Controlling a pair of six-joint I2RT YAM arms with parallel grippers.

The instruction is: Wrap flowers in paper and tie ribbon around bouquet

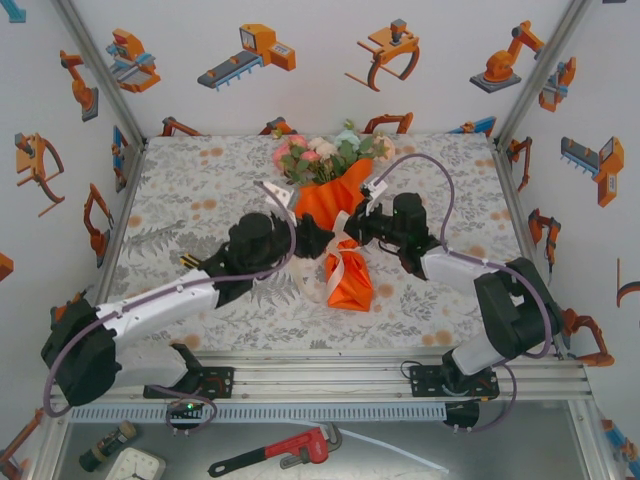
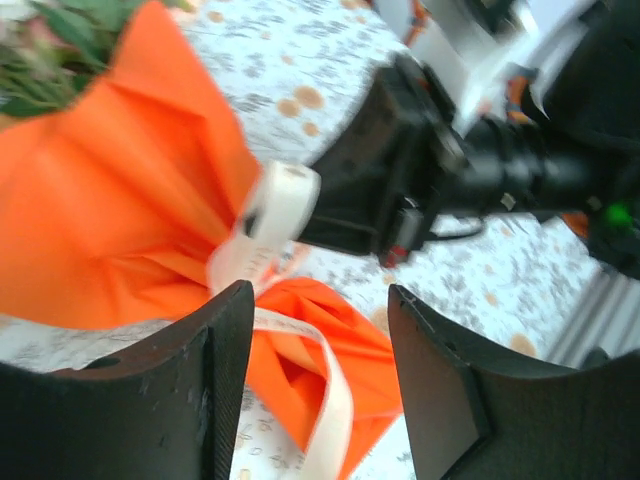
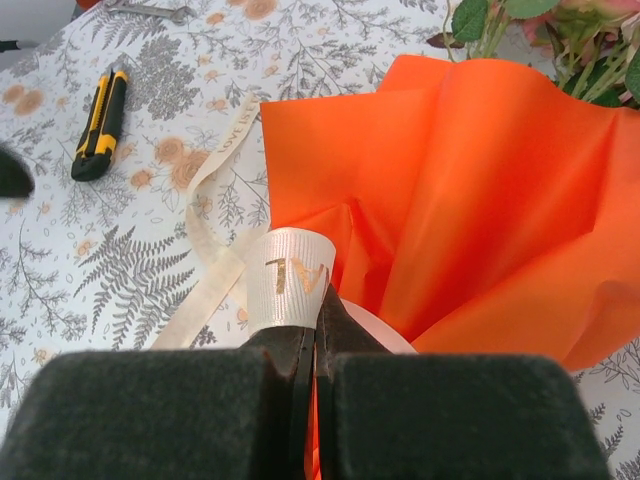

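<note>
The bouquet lies in the middle of the table: pink, white and green flowers (image 1: 322,152) top a bright-orange paper (image 1: 336,202) cone that narrows toward the near edge. A cream ribbon (image 1: 334,264) crosses its waist. My right gripper (image 3: 318,322) is shut on a loop of the ribbon (image 3: 288,274), right against the paper (image 3: 470,190). My left gripper (image 2: 320,350) stands open just above the cone's lower part, with the ribbon (image 2: 335,400) and paper (image 2: 110,200) showing between its fingers (image 2: 215,385). The two grippers face each other closely over the waist.
A yellow-and-black utility knife (image 3: 98,124) lies on the floral tablecloth to the left of the bouquet. A red pipe wrench (image 1: 288,450) rests on the shelf below the table's near rail. White walls enclose the table on three sides.
</note>
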